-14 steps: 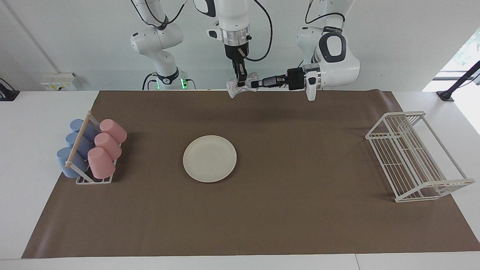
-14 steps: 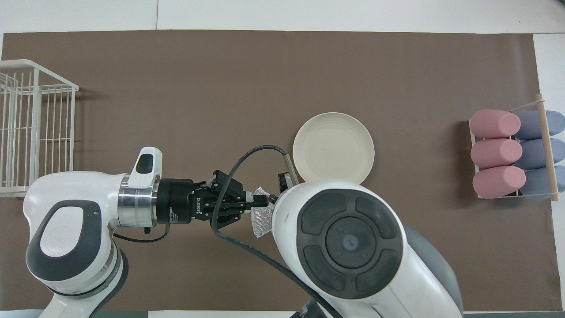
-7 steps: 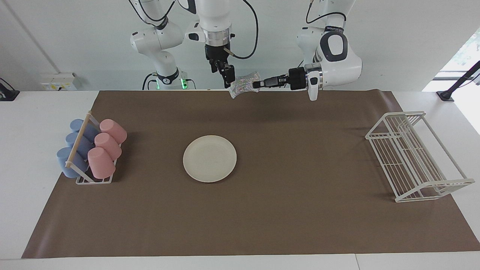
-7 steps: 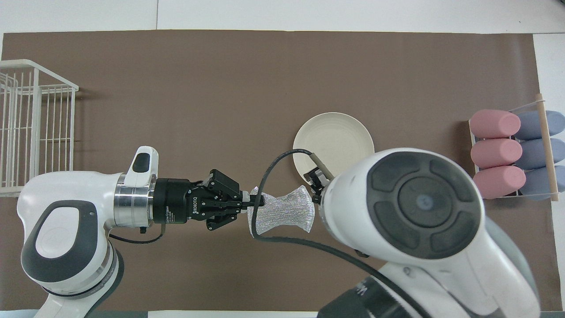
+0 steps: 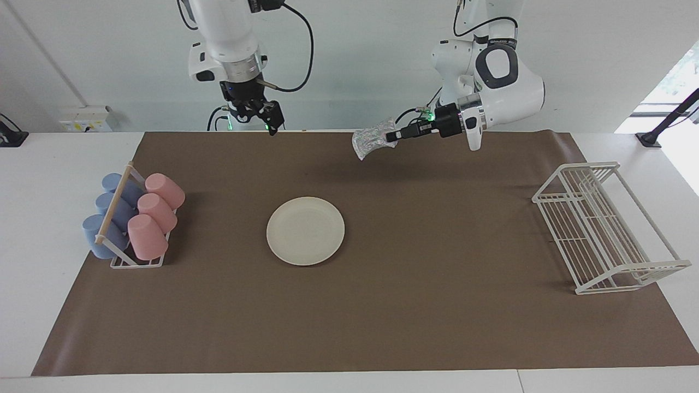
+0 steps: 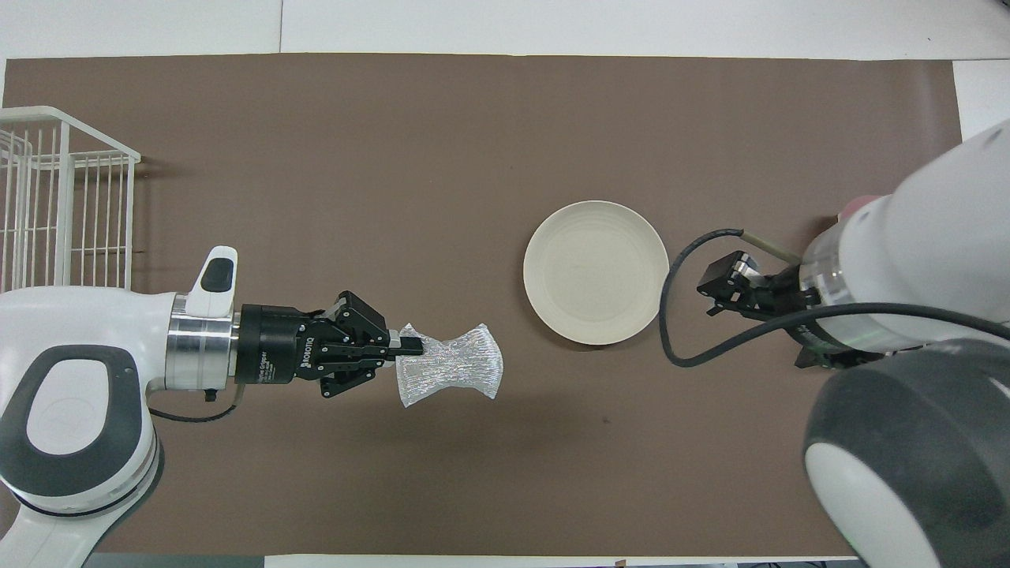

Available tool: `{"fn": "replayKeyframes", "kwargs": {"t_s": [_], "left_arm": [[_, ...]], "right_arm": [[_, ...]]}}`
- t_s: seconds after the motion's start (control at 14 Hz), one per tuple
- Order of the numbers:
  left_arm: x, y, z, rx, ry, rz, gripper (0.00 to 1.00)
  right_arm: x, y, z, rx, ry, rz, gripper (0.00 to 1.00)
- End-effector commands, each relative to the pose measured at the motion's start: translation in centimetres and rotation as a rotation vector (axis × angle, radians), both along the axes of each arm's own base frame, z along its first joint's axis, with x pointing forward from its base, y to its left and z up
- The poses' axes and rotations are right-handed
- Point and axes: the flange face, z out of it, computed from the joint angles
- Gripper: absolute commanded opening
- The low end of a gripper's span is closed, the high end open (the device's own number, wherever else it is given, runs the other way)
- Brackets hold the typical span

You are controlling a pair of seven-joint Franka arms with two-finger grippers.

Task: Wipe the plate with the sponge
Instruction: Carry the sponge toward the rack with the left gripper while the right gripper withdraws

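The left gripper (image 5: 389,136) pinches the sponge (image 5: 369,141) in the air; the right gripper (image 5: 271,121) hangs open, empty — both apart from the plate (image 5: 305,231). Cup rack (image 5: 134,220) and wire rack (image 5: 603,227) flank the plate.

The sponge (image 6: 450,375) looks like a shiny, glittery mesh cloth — silvery and crinkled. The plate (image 5: 305,230) is smooth and matt, cream-coloured. A flat, matt brown paper-like sheet (image 5: 382,327) covers the table. The rack (image 5: 606,229) is white coated wire. The cups (image 5: 153,218) look like matt plastic, and their holder carries a pale wooden rod (image 5: 113,204) — smooth, unpainted.
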Motion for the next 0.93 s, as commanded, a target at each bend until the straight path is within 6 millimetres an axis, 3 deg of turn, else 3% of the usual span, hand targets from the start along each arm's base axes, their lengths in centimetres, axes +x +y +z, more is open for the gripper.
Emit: {"fn": "replayKeyframes", "kwargs": {"t_s": [0.0,0.14,0.43,0.57,0.71,0.85], "left_arm": [[2.0,2.2,2.1,0.124,0.003,0.036,0.00],[3.5,2.5,4.0,0.284,0.011,0.026,0.00],[6.1,7.0,6.6,0.436,0.014,0.010,0.00],[6.5,7.8,6.6,0.526,-0.007,-0.005,0.00],[6.7,9.8,6.4,0.633,-0.025,-0.010,0.00],[6.8,10.9,6.1,0.734,-0.040,-0.032,0.00]], "right_arm": [[0.2,-4.5,0.3,0.013,0.006,0.143,1.00],[1.2,-8.5,0.1,0.038,-0.019,0.239,1.00],[2.2,-12.2,-0.9,0.053,-0.096,0.470,1.00],[3.0,-14.0,-1.5,0.049,-0.133,0.506,1.00],[3.5,-15.0,-1.8,0.058,-0.128,0.524,1.00],[3.2,-16.7,-1.3,0.068,-0.107,0.501,1.00]]}}
